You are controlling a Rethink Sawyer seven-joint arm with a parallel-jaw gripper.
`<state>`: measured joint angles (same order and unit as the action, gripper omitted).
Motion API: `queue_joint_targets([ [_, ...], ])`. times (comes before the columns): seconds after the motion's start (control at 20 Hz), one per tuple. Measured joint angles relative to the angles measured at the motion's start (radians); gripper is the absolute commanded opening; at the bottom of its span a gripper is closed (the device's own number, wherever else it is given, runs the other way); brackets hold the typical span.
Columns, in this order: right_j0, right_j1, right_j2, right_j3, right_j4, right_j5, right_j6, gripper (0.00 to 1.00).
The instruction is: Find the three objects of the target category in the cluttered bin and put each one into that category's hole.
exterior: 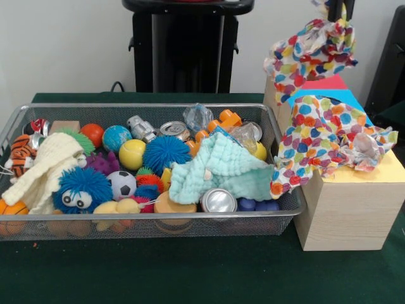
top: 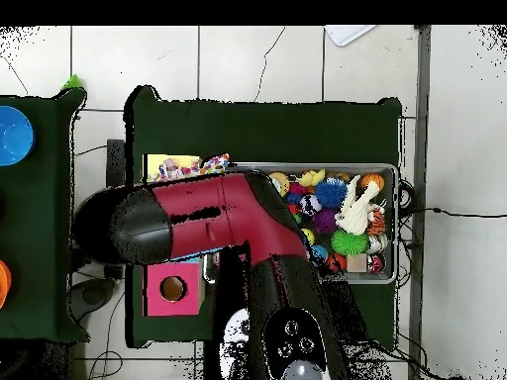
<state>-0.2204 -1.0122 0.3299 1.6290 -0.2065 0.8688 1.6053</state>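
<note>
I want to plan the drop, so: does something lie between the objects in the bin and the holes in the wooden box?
Yes. A spotted cloth lies over the wooden box and covers much of its blue top panel. Another spotted cloth hangs above the box.

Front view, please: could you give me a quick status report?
End effector above wooden box, holding spotted cloth; grip unclear. Second spotted cloth draped over box top. Wire bin crowded.
</note>
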Motion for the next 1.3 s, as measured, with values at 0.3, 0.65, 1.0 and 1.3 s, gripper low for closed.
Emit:
queue_joint_targets([
  [0.3,0.033,0.033,-0.018,-0.046,0.020,0.000,0.002,0.00],
  [0.65,0.055,0.069,-0.042,-0.089,0.036,0.000,0.002,0.00],
  [1.0,0.070,0.109,-0.061,-0.120,0.058,-0.010,0.002,0.00],
  [1.3,0.086,0.132,-0.073,-0.120,0.082,-0.046,0.002,0.00],
])
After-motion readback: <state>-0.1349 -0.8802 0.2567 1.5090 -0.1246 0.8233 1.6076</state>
